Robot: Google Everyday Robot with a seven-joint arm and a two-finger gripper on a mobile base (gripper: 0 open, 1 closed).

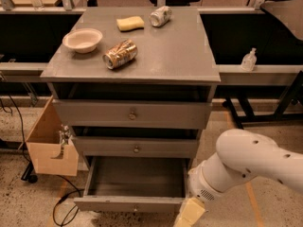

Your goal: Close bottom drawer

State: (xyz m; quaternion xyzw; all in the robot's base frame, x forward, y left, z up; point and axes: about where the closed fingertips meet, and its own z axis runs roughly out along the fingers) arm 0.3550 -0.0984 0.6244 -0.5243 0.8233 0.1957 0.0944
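Low in the camera view, at the foot of the grey cabinet [180,51], the bottom drawer [109,203] stands pulled well out, with its front panel facing the camera. Nothing shows inside it. The middle drawer [104,146] and top drawer [94,112] above it sit further in.

The gripper [187,215] is at the bottom edge of the frame, just beside the drawer's right front corner, on the white arm [246,162] that comes in from the right. It's partly cut off, but it's apart; whether it touches the drawer can't be told.

Handling, as a judgement:
- The box is rigid wood and probably light, given nothing is visible inside. It should slide along one axis only.
- No grasp is needed; a flat push on the front panel will do.
- The best contact is mid-panel, near the small round knob [136,208]. A push out at the right corner may rack the drawer and bind it in its runners.
- The knob is small, smooth metal, a poor pinch target, and isn't needed for closing.
- The panel face looks smooth, so the contact should stay square to avoid sliding off.

The bowl [82,39] and can [120,54] on top are well clear of the work.
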